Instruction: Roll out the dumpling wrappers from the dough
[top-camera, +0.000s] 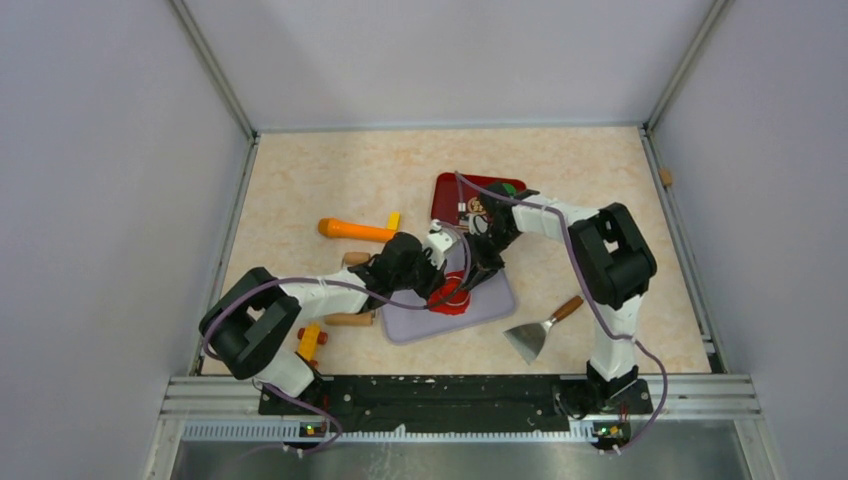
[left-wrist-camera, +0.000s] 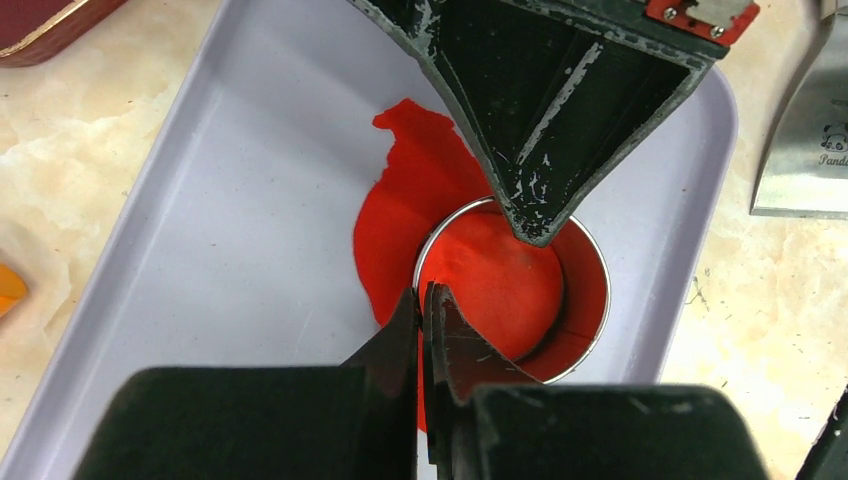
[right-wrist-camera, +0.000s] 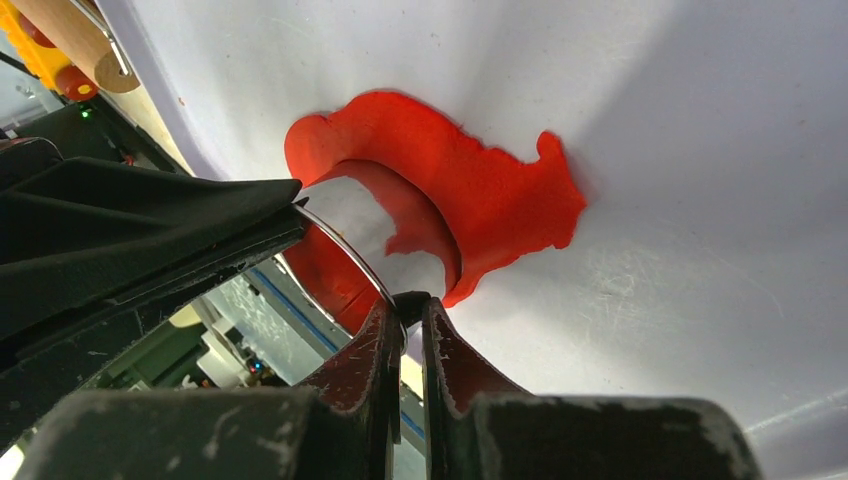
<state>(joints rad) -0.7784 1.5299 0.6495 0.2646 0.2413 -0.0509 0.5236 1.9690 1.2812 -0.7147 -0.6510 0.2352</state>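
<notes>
**Ring pinched from 2 sides**

The flattened dough (left-wrist-camera: 400, 210) is seen mid-frame on the lilac board (left-wrist-camera: 250, 200). A metal ring (left-wrist-camera: 598, 300) is set on it, its rim clamped by the right gripper (right-wrist-camera: 405, 315) and, apparently, the left gripper (left-wrist-camera: 425, 305).

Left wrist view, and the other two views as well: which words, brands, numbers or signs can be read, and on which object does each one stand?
"Pand": on the metal scraper blade, under a small drawing; the picture's edge cuts off the rest of the word.
Round piece on the dark red tray: it bears a print, too small to read.
Right wrist view: no text to be seen.
</notes>
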